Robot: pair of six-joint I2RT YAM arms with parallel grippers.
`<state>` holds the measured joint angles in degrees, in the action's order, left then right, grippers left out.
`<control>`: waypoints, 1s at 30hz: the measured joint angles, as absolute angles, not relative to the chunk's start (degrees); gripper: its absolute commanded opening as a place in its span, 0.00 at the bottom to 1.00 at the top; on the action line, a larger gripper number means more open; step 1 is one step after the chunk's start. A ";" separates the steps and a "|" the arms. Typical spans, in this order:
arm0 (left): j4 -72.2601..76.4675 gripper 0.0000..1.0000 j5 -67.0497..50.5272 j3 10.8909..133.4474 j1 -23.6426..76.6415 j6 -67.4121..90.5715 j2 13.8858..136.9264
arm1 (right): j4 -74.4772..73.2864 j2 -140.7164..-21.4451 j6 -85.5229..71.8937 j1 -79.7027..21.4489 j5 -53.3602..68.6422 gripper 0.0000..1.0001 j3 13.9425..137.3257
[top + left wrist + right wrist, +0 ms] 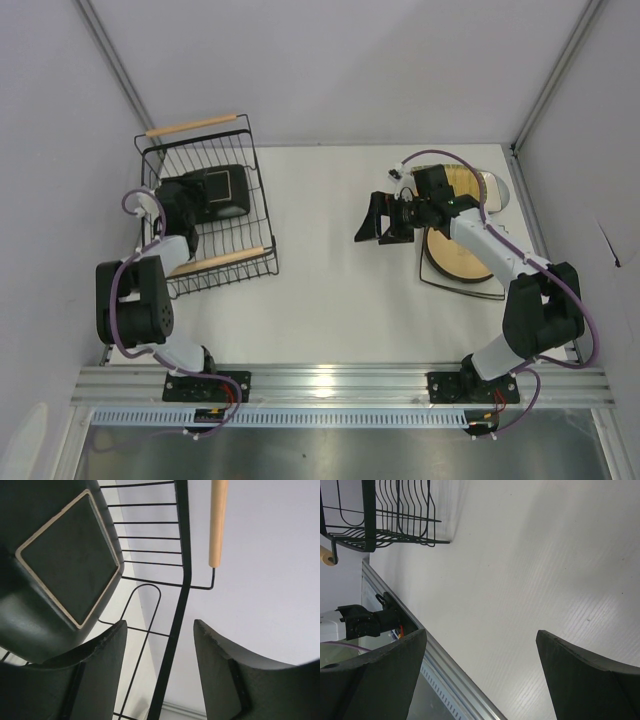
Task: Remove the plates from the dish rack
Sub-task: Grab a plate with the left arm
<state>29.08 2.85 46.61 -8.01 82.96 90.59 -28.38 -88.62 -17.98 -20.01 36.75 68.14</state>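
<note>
One plate in the rack: a dark square plate sits inside the dish rack, toward its far-right part.
Three plates out of the rack: on the table at the right lie a tan round plate ringed by a darker rim, and beyond it a mustard plate and a grey round plate. The right arm partly hides both of these, and whether more lie beneath cannot be told.
Two rack handles: wooden bars, one on the far side and one on the near side.
Left pincer: jaws moderately apart and clamped on nothing. The rack's black rim runs up through the gap.
Plate relative to left pincer: up and to the left of the left finger, its edge just beside that fingertip. Whether they touch cannot be told.
Right pincer: jaws spread wide and empty, over bare table between the rack and the set-out plates.
Top view only: the three set-out plates and both arms together.
Left wrist and top views: the square plate's underside with its pale foot ring.
Right wrist view: a corner of the rack at upper left, well apart from the wide jaws, and the metal rail at the table's edge.
</note>
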 measured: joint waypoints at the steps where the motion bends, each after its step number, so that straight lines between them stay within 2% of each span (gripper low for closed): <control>1: 29.06 0.60 2.83 46.61 -8.01 82.96 90.80 | -28.40 -88.62 -17.98 -20.03 36.75 1.00 68.14; 5: 27.68 0.61 2.85 46.63 -8.01 82.96 91.05 | -28.42 -88.62 -17.98 -20.03 36.75 1.00 68.14; 11: 15.09 0.67 2.81 50.19 -8.01 82.94 90.98 | -28.40 -88.62 -18.00 -20.08 36.75 1.00 68.14; 20: -0.82 0.67 2.39 56.62 -8.01 82.87 92.97 | -28.36 -88.62 -18.37 -20.32 36.75 1.00 67.59; 25: -13.52 0.66 2.68 65.01 -8.01 81.69 96.73 | -28.01 -88.62 -18.70 -20.43 36.75 1.00 67.22; 30: -18.65 0.66 3.49 68.12 -8.01 80.93 97.43 | -27.05 -88.51 -19.42 -20.69 36.77 1.00 65.21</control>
